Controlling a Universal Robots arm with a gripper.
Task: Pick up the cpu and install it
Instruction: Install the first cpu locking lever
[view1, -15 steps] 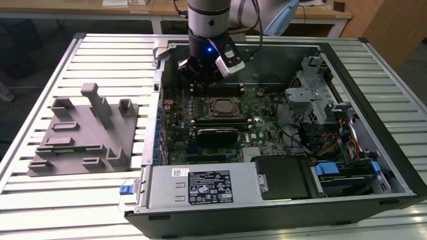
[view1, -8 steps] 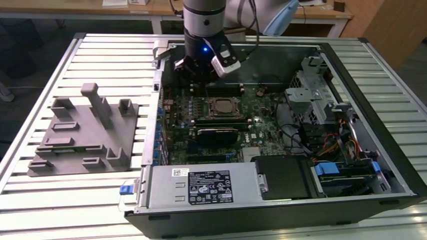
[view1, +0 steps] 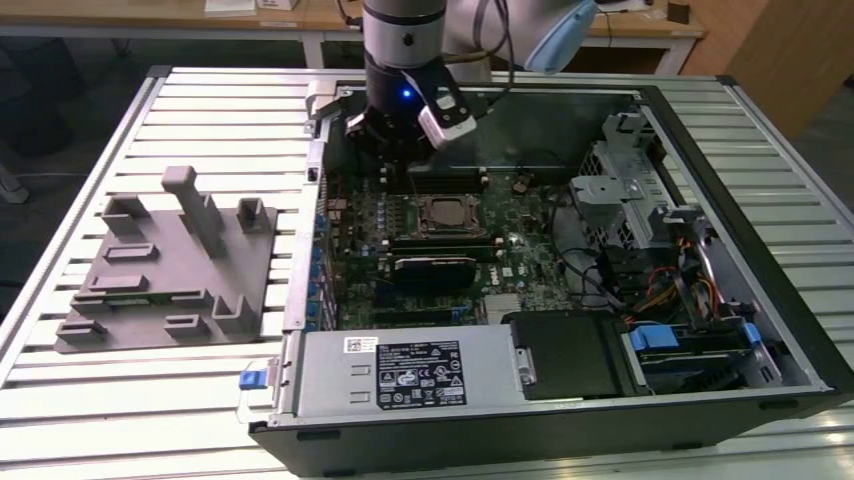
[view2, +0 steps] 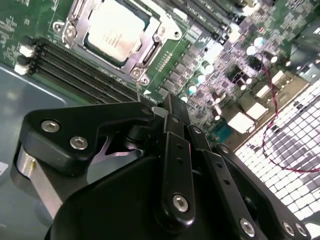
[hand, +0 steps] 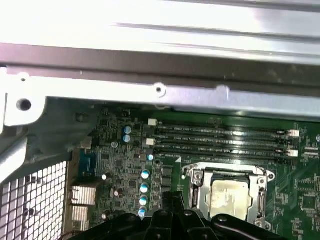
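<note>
So the cpu (view2: 114, 31) already sat in its socket (view1: 443, 213) on the motherboard (view1: 514, 262). The gripper (view1: 378, 140) hung just past the socket's far side, holding nothing; the fingers were together.

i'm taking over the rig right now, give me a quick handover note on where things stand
Gripper: hanging over the far part of the open computer case, above the motherboard. It carries nothing that can be seen; it is shut.
CPU: lying flat in its socket on the motherboard, inside the metal socket frame, in both wrist views and the exterior view. The gripper is not touching it.
Grey fixture: on the table at the exterior view's left, outside the case.
Done: the cpu appears placed in the socket.
Left: whether the socket is latched cannot be told; check it.
</note>
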